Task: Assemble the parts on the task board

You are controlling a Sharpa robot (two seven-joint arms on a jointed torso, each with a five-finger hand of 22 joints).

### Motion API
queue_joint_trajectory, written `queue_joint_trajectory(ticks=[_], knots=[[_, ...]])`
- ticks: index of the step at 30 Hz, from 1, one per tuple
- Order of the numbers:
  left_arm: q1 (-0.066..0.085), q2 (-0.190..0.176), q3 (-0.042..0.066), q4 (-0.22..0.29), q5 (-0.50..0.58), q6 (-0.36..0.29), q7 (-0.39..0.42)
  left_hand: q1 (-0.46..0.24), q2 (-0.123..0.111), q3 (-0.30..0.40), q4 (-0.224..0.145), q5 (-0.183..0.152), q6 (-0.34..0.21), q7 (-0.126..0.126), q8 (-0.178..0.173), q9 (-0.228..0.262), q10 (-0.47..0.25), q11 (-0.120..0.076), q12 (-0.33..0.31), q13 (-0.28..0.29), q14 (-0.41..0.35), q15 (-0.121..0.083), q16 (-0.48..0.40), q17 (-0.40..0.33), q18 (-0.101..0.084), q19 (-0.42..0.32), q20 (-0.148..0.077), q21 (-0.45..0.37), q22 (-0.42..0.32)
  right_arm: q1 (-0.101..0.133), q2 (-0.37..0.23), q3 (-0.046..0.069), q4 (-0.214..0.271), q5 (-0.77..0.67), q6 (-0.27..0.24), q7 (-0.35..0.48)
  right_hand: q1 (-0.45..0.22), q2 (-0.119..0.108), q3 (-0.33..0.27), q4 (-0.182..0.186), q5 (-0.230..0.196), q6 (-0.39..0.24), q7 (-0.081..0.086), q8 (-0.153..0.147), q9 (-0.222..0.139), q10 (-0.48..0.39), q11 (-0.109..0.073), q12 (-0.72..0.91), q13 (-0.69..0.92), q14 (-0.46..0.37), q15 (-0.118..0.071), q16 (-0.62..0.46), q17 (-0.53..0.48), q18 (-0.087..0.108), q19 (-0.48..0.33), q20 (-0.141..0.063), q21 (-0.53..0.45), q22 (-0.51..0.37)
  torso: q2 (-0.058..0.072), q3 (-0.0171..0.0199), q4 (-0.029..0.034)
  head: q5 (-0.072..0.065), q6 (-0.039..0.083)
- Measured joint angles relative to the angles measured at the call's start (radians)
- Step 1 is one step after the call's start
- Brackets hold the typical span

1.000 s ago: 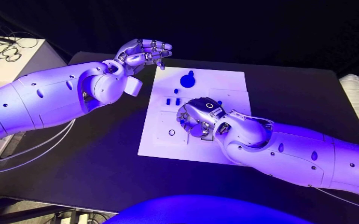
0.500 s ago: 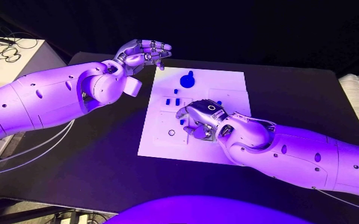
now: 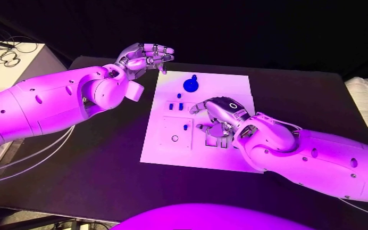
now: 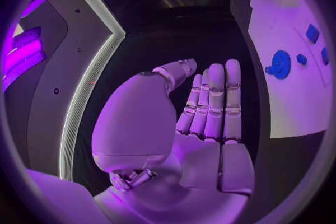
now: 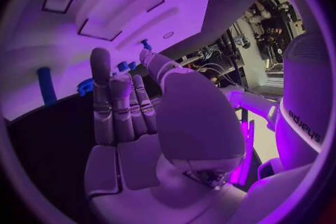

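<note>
**Both hands empty; right hand over the board, left hand off its far left corner**

Right hand (image 3: 217, 117): located centre of the head view, above the middle of the white board (image 3: 230, 153). Fingers point down toward the board surface and are loosely curved. The right wrist view shows the fingers (image 5: 115, 103) extended side by side, thumb set apart, nothing between them. The fingertips do not touch the board.

Left hand (image 3: 145, 55): located upper left of centre in the head view, above the black table (image 3: 100, 166), just off the board's far left corner. The left wrist view shows the palm flat, the fingers (image 4: 213, 103) straight and close together, the thumb standing apart. It holds nothing and touches nothing.

Board: lies flat in the middle of the table, its long sides running away from the camera. The right forearm covers its near right corner.

Parts on the board:
- A round blue knob (image 3: 190, 84) at the upper middle, well clear of both hands.
- A row of small blue pegs (image 3: 176, 106) just left of the right hand, standing in a raised block.
- A single small blue peg (image 3: 185, 127) below that row, beside the right hand's fingers.
- A small dark ring (image 3: 175, 138) toward the board's lower left area.
</note>
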Motion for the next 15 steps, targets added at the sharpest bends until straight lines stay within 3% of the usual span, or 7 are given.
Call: queue_joint_trajectory(ticks=[3, 5, 7, 9, 10, 15], knots=[[0.000, 0.000, 0.000, -0.001, 0.000, 0.001, -0.001, 0.000, 0.000, 0.000, 0.000, 0.000, 0.000, 0.000, 0.000, 0.000, 0.000, 0.000, 0.000, 0.000, 0.000, 0.000, 0.000, 0.000, 0.000, 0.000, 0.000, 0.000, 0.000, 0.023, -0.044, 0.008, 0.020, 0.046, -0.009, 0.006, -0.017, -0.017, 0.060, 0.008, 0.000, 0.020, -0.006, 0.000, -0.002, 0.054, -0.007, 0.039, -0.004, 0.062, -0.009, 0.066, 0.066, -0.001, 0.066, -0.009, 0.094, 0.097, 0.000, -0.0006, -0.0005, -0.003, 0.004], [0.000, 0.000, 0.000, -0.002, 0.000, 0.002, -0.001, 0.000, 0.000, 0.000, 0.000, 0.000, 0.000, 0.000, 0.000, 0.000, -0.001, -0.001, 0.000, 0.000, 0.000, 0.000, 0.000, 0.000, 0.000, 0.000, 0.000, 0.000, 0.000, 0.039, -0.071, 0.013, 0.025, 0.074, -0.010, 0.010, -0.030, -0.030, 0.089, 0.012, 0.000, 0.034, -0.008, 0.000, -0.002, 0.086, -0.013, 0.048, -0.010, 0.091, -0.012, 0.099, 0.107, -0.023, 0.097, -0.014, 0.143, 0.148, 0.000, -0.0006, -0.0010, -0.007, 0.007], [0.000, 0.000, 0.000, -0.002, 0.000, 0.003, -0.002, 0.000, 0.000, 0.000, 0.000, 0.000, 0.000, 0.000, 0.000, 0.000, -0.004, -0.004, 0.000, -0.001, 0.000, 0.000, 0.000, -0.001, 0.000, 0.004, 0.004, 0.000, 0.000, 0.052, -0.093, 0.015, 0.027, 0.095, -0.010, 0.013, -0.038, -0.038, 0.110, 0.014, 0.000, 0.036, -0.008, 0.000, -0.002, 0.101, -0.016, 0.048, -0.015, 0.112, -0.016, 0.122, 0.137, -0.023, 0.118, -0.015, 0.178, 0.185, -0.001, -0.0010, -0.0016, -0.009, 0.009], [0.000, 0.000, 0.000, -0.003, 0.000, 0.004, -0.002, 0.000, 0.000, 0.000, 0.000, 0.000, 0.000, 0.000, 0.000, 0.000, -0.004, -0.004, 0.000, -0.001, 0.000, 0.000, 0.000, -0.001, 0.000, 0.004, 0.004, 0.000, 0.000, 0.066, -0.116, 0.019, 0.025, 0.114, -0.006, 0.016, -0.044, -0.044, 0.121, 0.014, 0.000, 0.040, -0.012, 0.000, -0.002, 0.109, -0.020, 0.048, -0.018, 0.125, -0.018, 0.140, 0.164, -0.023, 0.132, -0.018, 0.206, 0.215, -0.001, -0.0011, -0.0023, -0.012, 0.012], [0.000, 0.001, 0.000, -0.003, 0.000, 0.004, -0.002, 0.000, 0.000, 0.000, 0.000, 0.000, 0.000, 0.000, 0.000, 0.000, -0.004, -0.004, 0.000, -0.001, 0.000, 0.000, 0.000, -0.001, 0.000, 0.004, 0.004, 0.000, 0.000, 0.071, -0.123, 0.021, 0.022, 0.120, -0.004, 0.018, -0.048, -0.047, 0.123, 0.014, 0.000, 0.041, -0.013, 0.000, -0.002, 0.110, -0.021, 0.048, -0.020, 0.134, -0.018, 0.150, 0.179, -0.039, 0.140, -0.020, 0.221, 0.231, -0.001, -0.0010, -0.0025, -0.013, 0.013], [0.000, 0.002, 0.000, -0.003, 0.000, 0.007, -0.004, 0.000, 0.000, 0.000, 0.000, 0.000, 0.000, 0.000, 0.000, 0.000, -0.003, -0.004, 0.000, -0.001, 0.000, 0.000, 0.000, -0.001, 0.000, 0.004, 0.004, 0.000, 0.000, 0.089, -0.147, 0.025, -0.007, 0.135, 0.034, 0.022, -0.060, -0.060, 0.123, 0.014, 0.000, 0.041, -0.013, 0.000, -0.002, 0.110, -0.021, 0.034, -0.022, 0.143, -0.016, 0.166, 0.204, -0.038, 0.151, -0.020, 0.244, 0.258, -0.001, -0.0007, -0.0031, -0.019, 0.018]])
